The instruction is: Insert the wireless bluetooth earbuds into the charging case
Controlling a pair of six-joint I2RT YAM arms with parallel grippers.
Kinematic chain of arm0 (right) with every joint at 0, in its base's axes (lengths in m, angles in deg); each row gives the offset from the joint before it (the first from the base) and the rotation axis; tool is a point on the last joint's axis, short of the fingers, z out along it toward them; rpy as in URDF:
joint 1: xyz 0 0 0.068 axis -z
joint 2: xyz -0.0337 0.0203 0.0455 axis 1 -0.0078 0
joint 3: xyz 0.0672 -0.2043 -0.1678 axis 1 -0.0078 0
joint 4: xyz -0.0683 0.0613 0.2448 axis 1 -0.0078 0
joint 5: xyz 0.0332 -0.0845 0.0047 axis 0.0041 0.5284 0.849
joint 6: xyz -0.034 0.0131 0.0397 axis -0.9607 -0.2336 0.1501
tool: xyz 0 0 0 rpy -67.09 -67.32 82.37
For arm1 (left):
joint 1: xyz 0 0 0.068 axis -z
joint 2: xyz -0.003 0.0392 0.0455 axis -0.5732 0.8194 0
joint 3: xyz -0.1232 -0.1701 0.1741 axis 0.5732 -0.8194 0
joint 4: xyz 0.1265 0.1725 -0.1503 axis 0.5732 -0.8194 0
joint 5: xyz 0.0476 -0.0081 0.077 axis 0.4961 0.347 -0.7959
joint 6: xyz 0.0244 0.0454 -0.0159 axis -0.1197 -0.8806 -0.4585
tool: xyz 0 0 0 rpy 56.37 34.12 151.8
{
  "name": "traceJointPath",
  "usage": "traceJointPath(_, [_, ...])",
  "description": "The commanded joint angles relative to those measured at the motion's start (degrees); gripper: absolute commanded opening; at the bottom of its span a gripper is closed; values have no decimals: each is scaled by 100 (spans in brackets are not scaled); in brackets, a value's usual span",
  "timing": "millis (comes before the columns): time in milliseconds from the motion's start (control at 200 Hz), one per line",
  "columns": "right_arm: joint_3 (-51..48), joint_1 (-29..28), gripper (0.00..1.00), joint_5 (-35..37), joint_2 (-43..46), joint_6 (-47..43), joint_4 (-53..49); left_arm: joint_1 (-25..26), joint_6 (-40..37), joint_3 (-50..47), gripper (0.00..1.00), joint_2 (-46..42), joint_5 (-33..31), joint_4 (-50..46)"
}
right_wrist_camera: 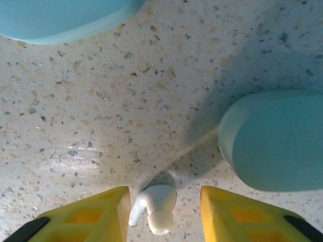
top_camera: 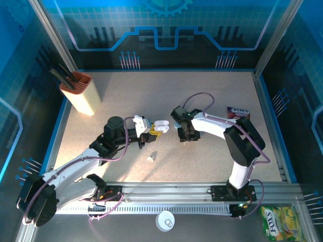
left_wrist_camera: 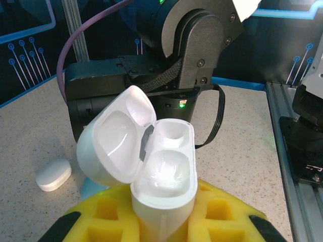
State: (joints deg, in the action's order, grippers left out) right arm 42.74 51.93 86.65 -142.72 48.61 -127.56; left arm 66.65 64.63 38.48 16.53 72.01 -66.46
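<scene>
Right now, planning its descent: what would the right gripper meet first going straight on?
Likely the white earbud lying on the table between the open fingers of the right gripper; depth is unclear.

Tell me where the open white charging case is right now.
The charging case sits clamped in the left pincer, lid open, in the left wrist view; from the top camera it is near mid-frame, just left of the right pincer.

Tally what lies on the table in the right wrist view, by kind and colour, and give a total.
pale blue cases: 2
white earbud: 1
Total: 3
</scene>
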Motion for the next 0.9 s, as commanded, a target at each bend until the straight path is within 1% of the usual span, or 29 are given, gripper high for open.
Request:
traceJointPath(0, [42,80,38,-276,-193,87,123,38,-186,170,16,50,-7,-100])
traceJointPath(240, [12,93,32,-353,-307,99,115,40,-205,170,16,70,-17,-111])
traceJointPath(370, [-69,101,25,-357,-286,125,150,37,-204,188,16,104,-1,-102])
traceJointPath(495, [-78,107,23,-331,-219,150,158,35,-221,188,16,117,-6,-93])
traceJointPath(700, [-307,107,22,-208,298,282,473,35,-167,138,16,158,-167,25])
traceJointPath(895, [-883,181,21,-144,985,413,1287,39,-22,154,16,310,-320,72])
